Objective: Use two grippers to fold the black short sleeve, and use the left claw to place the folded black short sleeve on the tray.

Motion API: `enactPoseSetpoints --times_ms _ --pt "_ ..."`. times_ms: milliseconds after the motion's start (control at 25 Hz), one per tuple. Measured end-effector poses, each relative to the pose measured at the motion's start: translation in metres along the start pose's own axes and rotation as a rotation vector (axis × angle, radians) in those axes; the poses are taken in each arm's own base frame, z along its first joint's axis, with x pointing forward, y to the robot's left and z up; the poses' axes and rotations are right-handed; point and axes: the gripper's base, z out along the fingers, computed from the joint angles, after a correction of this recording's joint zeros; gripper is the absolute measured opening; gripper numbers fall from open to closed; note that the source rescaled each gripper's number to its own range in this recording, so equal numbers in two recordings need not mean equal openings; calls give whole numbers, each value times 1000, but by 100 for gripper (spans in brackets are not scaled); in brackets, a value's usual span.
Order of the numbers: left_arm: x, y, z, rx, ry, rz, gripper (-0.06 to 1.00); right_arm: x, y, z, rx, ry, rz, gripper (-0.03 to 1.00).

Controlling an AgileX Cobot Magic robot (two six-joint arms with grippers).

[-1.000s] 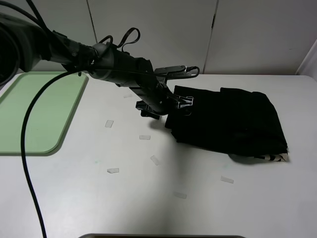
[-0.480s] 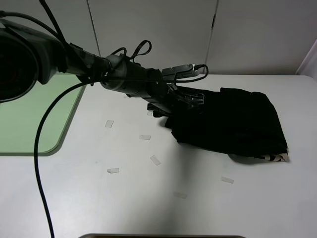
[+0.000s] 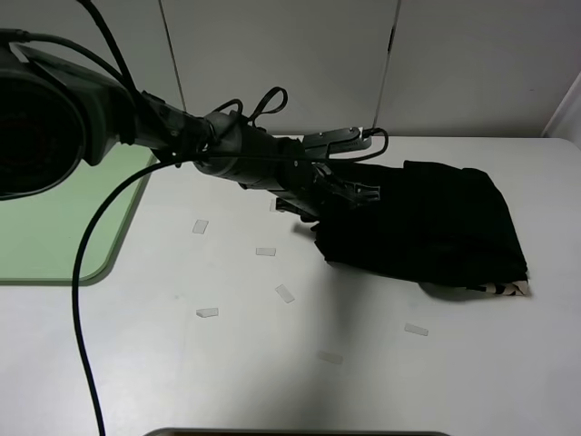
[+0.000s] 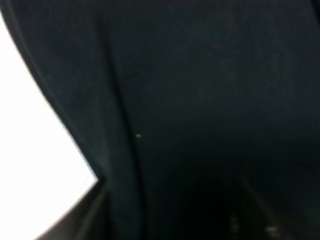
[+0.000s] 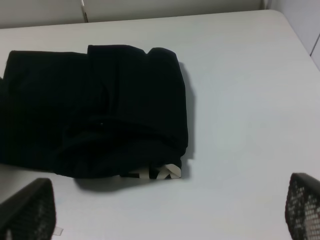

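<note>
The black short sleeve (image 3: 436,227) lies folded into a rectangle on the right half of the white table, with a bit of pale lettering at its near right corner (image 3: 508,289). My left gripper (image 3: 361,193) reaches across from the left and sits low at the shirt's left edge. The left wrist view is filled with blurred black cloth (image 4: 200,100), and the jaws look apart. My right gripper (image 5: 165,220) is open and empty, hanging above the table on the near side of the shirt (image 5: 100,110); it is outside the exterior view. The pale green tray (image 3: 64,236) lies at the far left.
Several small pieces of clear tape lie on the table left of and in front of the shirt, such as one piece (image 3: 200,226) and another (image 3: 285,293). The left arm's black cable (image 3: 80,300) hangs over the table's left side. A white wall stands behind the table.
My left arm has stretched to the right a little, with its gripper still at the shirt's left edge. The shirt has not moved.
</note>
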Motion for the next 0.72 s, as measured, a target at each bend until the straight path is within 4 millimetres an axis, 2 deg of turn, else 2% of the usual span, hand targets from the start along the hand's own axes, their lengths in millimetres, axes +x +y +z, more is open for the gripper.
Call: enactPoseSetpoints --times_ms 160,240,480,720 --pt "2 1 1 -4 18 -4 14 0 0 0 0 0 0 100" --pt "3 1 1 -5 19 -6 5 0 0 0 0 0 0 100" --pt "1 5 -1 -10 42 -24 5 0 0 0 0 0 0 100" --pt "-15 23 -26 -40 177 -54 5 0 0 0 0 0 0 100"
